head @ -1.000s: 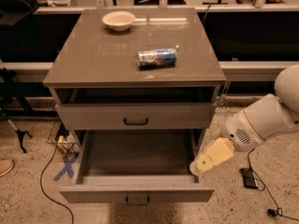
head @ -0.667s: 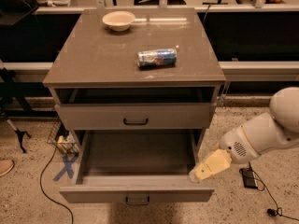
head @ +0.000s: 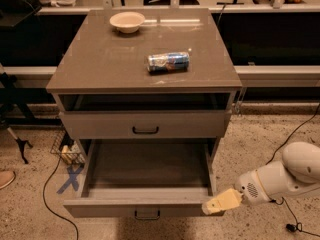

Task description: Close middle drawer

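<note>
The middle drawer (head: pixel 145 206) is pulled far out of the grey-taupe cabinet (head: pixel 100 69). It looks empty inside, and its small dark bar handle (head: pixel 147 215) shows at the bottom of its front. My gripper (head: pixel 218 203), tan at the tip on a white arm (head: pixel 287 176), is low at the drawer's front right corner, at or just touching the front panel's right end. The uppermost drawer (head: pixel 145 125) sits above, out a little with a dark gap over it. The lowest drawer is hidden under the open one.
A lying can (head: pixel 168 62) and a cream bowl (head: pixel 127 21) sit on the cabinet top. Black cables (head: pixel 50 204) and a blue X mark (head: pixel 70 178) are on the speckled floor at the left. Another cable (head: pixel 295 228) runs on the right. A shoe tip (head: pixel 6 178) is at the left edge.
My gripper has moved down and toward the front, from beside the drawer's right side to its front right corner. The drawer has stayed open.
</note>
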Tool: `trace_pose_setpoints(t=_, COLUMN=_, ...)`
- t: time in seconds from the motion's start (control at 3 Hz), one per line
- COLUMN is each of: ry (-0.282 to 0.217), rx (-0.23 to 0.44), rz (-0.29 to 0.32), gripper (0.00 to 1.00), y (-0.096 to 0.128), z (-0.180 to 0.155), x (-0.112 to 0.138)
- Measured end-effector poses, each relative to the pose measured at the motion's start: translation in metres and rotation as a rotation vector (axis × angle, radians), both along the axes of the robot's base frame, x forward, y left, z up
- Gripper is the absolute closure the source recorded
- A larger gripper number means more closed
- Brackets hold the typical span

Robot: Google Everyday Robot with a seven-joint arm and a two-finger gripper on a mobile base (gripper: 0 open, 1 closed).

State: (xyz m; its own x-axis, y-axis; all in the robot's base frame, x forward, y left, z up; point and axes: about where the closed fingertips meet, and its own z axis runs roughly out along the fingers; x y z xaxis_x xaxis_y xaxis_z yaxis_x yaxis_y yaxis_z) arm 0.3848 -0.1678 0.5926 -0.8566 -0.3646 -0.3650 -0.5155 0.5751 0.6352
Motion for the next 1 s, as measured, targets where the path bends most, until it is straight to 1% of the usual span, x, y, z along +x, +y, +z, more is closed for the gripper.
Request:
trace_pose_setpoints(t=0.33, ry=0.052, rx=0.025, rz=-0.04, gripper=0.48, y=-0.002, z=-0.041, x=-0.008)
trace_pose_setpoints(t=0.67, ry=0.106, rx=0.028, rz=-0.063, gripper=0.71, y=0.002, z=-0.083, x=-0.017)
trace_pose_setpoints(t=1.0, ry=0.151, rx=-0.023, rz=-0.08, gripper=0.95, y=0.006, z=-0.124, x=-0.028)
